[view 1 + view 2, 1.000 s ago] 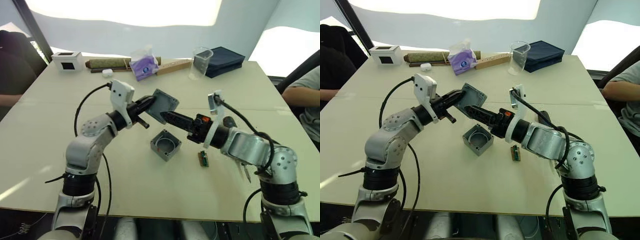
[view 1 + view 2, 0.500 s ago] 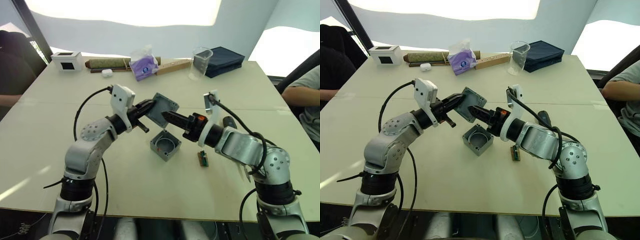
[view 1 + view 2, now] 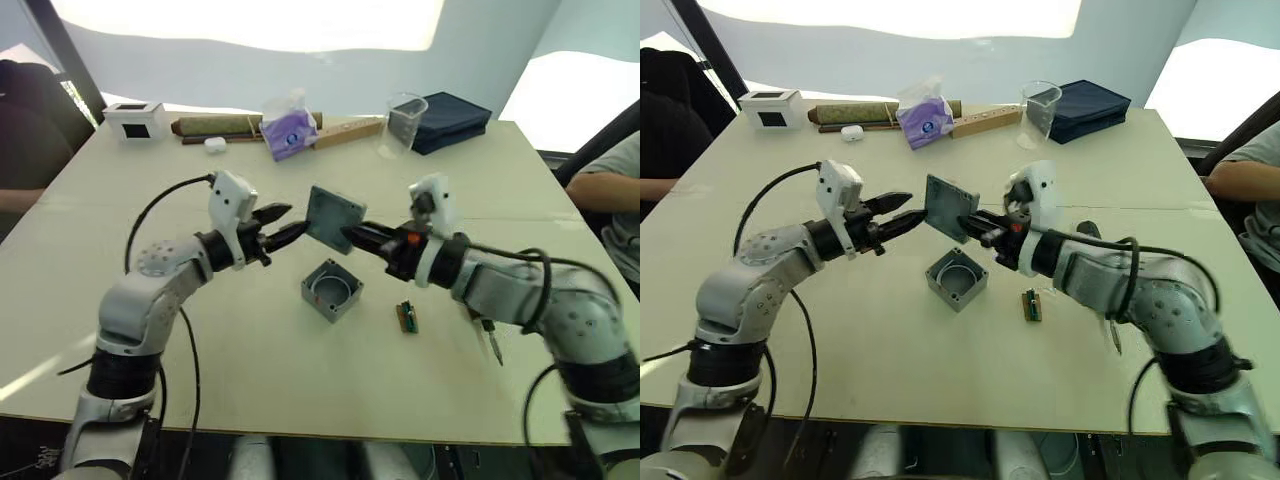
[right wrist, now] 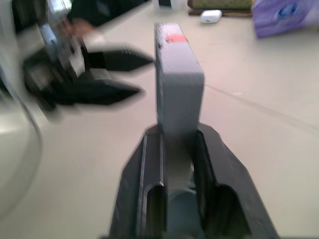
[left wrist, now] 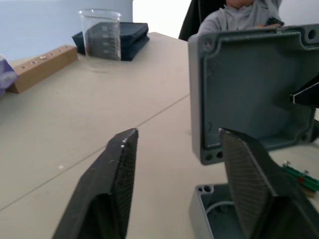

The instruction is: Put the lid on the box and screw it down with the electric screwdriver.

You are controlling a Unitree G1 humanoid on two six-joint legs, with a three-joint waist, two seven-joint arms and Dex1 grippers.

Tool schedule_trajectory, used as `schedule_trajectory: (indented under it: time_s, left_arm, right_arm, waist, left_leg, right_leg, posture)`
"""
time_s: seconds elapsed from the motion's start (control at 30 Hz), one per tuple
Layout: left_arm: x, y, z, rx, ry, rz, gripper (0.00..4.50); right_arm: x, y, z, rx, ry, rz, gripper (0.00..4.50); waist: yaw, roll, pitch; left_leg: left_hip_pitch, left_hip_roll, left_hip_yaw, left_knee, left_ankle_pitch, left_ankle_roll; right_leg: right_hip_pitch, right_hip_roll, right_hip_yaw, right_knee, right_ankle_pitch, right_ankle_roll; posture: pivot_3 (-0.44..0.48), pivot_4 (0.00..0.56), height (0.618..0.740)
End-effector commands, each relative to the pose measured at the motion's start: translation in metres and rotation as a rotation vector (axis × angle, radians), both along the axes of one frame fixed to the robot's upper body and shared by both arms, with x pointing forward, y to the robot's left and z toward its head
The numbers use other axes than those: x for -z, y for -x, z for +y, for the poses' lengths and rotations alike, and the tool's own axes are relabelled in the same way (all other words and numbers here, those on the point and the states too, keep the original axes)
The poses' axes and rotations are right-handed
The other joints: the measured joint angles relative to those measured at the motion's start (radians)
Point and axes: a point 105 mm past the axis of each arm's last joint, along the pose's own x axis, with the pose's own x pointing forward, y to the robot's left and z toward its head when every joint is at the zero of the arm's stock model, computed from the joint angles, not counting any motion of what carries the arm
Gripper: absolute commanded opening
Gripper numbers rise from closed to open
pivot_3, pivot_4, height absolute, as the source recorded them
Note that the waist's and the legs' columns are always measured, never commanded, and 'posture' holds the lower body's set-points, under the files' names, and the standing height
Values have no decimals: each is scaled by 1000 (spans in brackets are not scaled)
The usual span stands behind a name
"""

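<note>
Your table (image 3: 250, 380) carried the most: one dark blue case (image 3: 450, 120) at the far edge with one clear beaker (image 3: 402, 125) beside it, one wooden strip (image 3: 350, 131), one purple tissue pack (image 3: 288, 130), one white box (image 3: 135, 120) with a black window, and one small green circuit board (image 3: 407, 317) near the middle. A person's arm (image 3: 605, 195) showed at the right edge.

You had two grey halves in play. The box (image 3: 331, 290) sat open-side up on the table between your arms; I could not tell what, if anything, lay inside. The lid (image 3: 334, 218) was in the air just above it, on edge, clamped between the two fingers of your right gripper (image 3: 352, 236).

Your left gripper (image 3: 283, 225) pointed at the lid with its fingers spread and touching nothing.

The left wrist view showed you the lid's hollow inner face (image 5: 249, 94) with its corner screw holes, and a corner of the box (image 5: 209, 209) below. The right wrist view showed the lid's thin edge (image 4: 177, 89) with a small red mark.
</note>
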Motion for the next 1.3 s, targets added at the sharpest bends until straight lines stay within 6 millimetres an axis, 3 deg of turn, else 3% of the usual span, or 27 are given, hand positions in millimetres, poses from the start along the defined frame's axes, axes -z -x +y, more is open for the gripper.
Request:
schedule_trajectory:
  time_s: [0.03,0.23,0.37,0.47,0.67,1.0,1.3]
  left_arm:
    - [-18,19,17,163,-32,28,4429]
    - [-12,22,41,249,-241,2,4429]
    - [-11,17,51,295,-335,-2,4429]
    - [-11,14,57,320,-371,1,4429]
    - [-14,9,60,352,-399,-2,4429]
    - [-14,7,59,371,-416,0,4429]
    - [-13,10,58,376,-417,17,4429]
  right_arm:
    - [3,0,-3,-68,269,-375,169]
    - [12,8,-2,-174,492,-744,169]
    - [30,16,1,-233,760,-1096,169]
    - [38,14,0,-205,861,-1230,169]
    - [48,5,-6,-45,977,-1246,169]
    - [72,23,4,-16,1015,-1257,169]
    - [74,19,11,33,1026,-1271,169]
  waist:
    - [-2,0,0]
    - [1,0,0]
    - [6,0,0]
    - [4,0,0]
    - [1,0,0]
    - [0,0,0]
    - [1,0,0]
  left_leg:
    - [0,0,0,0,0,0]
    - [-1,0,5,0,0,0]
    - [-1,0,6,1,0,0]
    - [-1,0,8,1,0,0]
    - [-1,0,9,1,4,-7]
    - [-1,0,9,1,4,-7]
    - [-1,0,9,2,4,-8]
  right_leg:
    - [-1,0,0,0,0,0]
    - [-2,0,1,0,0,0]
    - [-3,-1,1,0,-1,-1]
    - [-4,-1,3,0,-2,-3]
    - [-5,0,4,3,0,-1]
    - [-5,0,4,3,0,0]
    - [-4,0,4,4,0,0]
  posture:
    - [0,150,740]
    - [0,150,740]
    - [0,150,740]
    - [0,150,740]
    - [0,150,740]
    - [0,150,740]
    - [0,150,740]
